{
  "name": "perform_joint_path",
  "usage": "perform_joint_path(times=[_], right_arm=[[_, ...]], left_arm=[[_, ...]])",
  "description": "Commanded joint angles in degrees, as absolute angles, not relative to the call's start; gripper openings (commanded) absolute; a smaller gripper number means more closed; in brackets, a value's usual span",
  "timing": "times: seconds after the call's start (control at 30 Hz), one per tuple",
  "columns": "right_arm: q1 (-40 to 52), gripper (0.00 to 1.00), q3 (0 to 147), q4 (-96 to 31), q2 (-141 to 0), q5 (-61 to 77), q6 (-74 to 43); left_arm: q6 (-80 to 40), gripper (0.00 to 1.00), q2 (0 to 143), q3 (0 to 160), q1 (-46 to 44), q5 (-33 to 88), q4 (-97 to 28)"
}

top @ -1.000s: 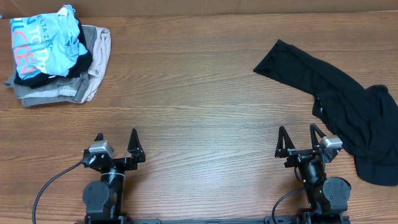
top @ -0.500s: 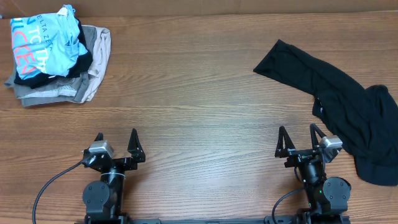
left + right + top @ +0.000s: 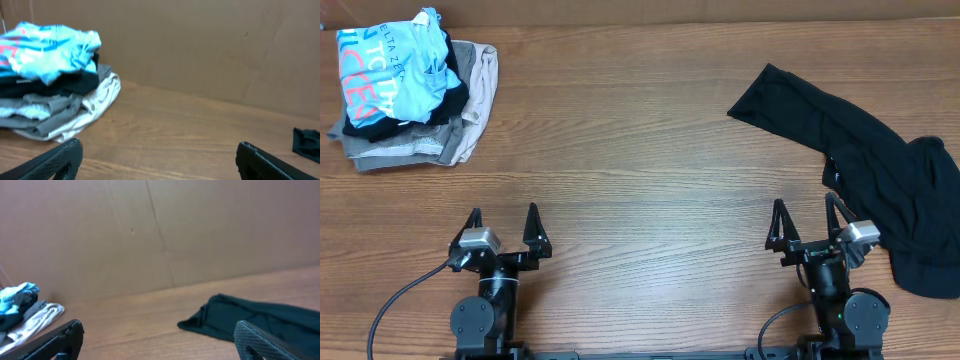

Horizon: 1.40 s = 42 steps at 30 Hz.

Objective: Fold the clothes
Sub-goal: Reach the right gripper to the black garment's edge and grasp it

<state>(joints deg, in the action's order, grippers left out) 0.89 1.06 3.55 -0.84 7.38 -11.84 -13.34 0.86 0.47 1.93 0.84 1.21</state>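
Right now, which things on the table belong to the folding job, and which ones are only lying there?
For the job:
- black garment, crumpled at the right side
- left gripper and right gripper, both open and empty

Only lying about:
- light blue shirt, far left, on top
- grey and beige garments, beneath it

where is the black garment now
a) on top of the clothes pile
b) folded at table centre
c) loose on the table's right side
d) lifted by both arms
c: the black garment lies rumpled on the table at the right, apart from the clothes pile.
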Motion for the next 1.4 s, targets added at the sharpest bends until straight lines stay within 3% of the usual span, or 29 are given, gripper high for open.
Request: perform_joint_path(times=[0.0, 0.47, 0.77, 0.97, 1.37], right_arm=[[1.28, 1.0, 0.49, 4.38, -0.16, 7.75, -12.08], [1.28, 1.0, 7.57, 0.21, -0.19, 7.75, -10.11], [1.28, 1.0, 20.84, -11.14, -5.21, 7.51, -4.4], [1.28, 1.0, 31.97, -18.0, -16.62, 7.55, -4.4], [1.28, 1.0, 63.02, -41.6, -52.86, 7.77, -4.45]], left_arm=[[-11.75, 1.0, 0.25, 0.3, 2.35, 1.67, 1.61], [-8.34, 1.0, 2.52, 9.19, 2.35, 8.64, -5.54], [-5.32, 1.0, 19.75, 25.17, 2.33, 11.77, -10.17], [-4.62, 1.0, 37.36, 41.06, 2.33, 13.63, -19.7], [1.76, 1.0, 71.9, 73.34, 2.2, 17.67, -45.28]])
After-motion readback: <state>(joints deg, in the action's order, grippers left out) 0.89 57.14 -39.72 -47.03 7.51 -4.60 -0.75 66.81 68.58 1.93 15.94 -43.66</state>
